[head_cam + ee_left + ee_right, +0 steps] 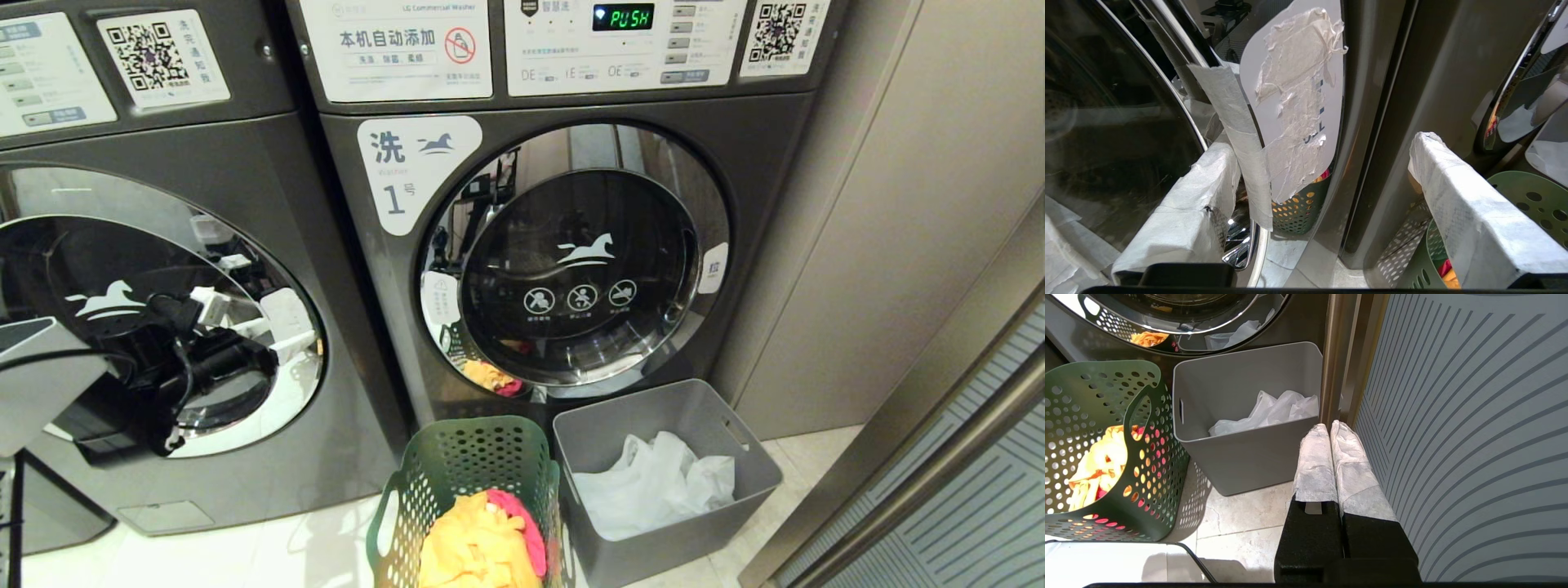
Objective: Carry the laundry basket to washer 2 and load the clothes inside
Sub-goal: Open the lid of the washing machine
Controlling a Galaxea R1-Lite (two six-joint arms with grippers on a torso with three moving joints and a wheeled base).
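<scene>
The dark green laundry basket (465, 474) stands on the floor before the washer marked 1 (571, 245), between the two machines. Yellow and pink clothes (482, 543) lie in it, seen through its holes in the right wrist view (1098, 469). Washer 2 (269, 204) is the left machine; its door is shut and its number label is out of view. My left gripper (1321, 147) is open and empty at the right rim of that door (1126, 122), one finger (1208, 183) over the glass, the other (1461, 204) above the basket's rim (1527, 196). My right gripper (1331, 426) hangs shut and empty, low on the right.
A plain grey bin (718, 425) with white bag-like material (653, 482) stands right of the basket, touching it. A white sticker with torn tape (1294, 102) sits on the door's rim. A striped panel (1453, 437) closes off the right side next to my right gripper.
</scene>
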